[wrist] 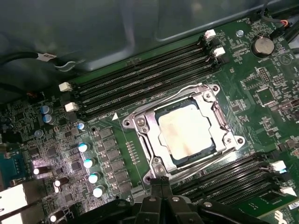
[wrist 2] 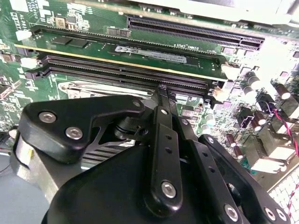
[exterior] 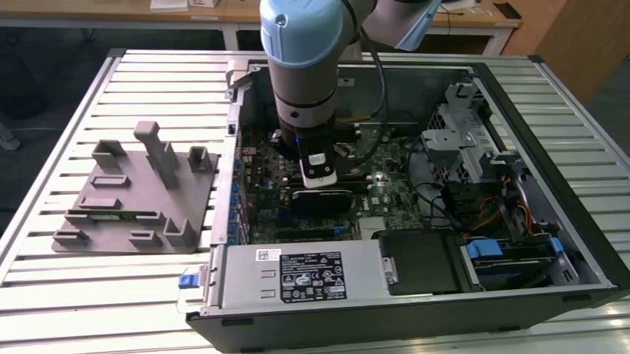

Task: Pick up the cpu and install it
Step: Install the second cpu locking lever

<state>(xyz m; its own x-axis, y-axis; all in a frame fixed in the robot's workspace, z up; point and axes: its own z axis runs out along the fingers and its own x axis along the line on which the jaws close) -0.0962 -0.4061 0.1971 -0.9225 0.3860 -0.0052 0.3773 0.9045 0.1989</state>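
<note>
We see the cpu [wrist: 186, 131] lying flat in its socket [wrist: 140, 122] on the motherboard [wrist: 261, 98], at the centre of the first wrist view. The gripper [wrist: 158, 181] hangs just beside the socket's near edge, its fingertips pressed together and holding nothing. In the exterior view, the arm [exterior: 307, 66] reaches down into the open case [exterior: 551, 243], at the frame's centre.
</note>
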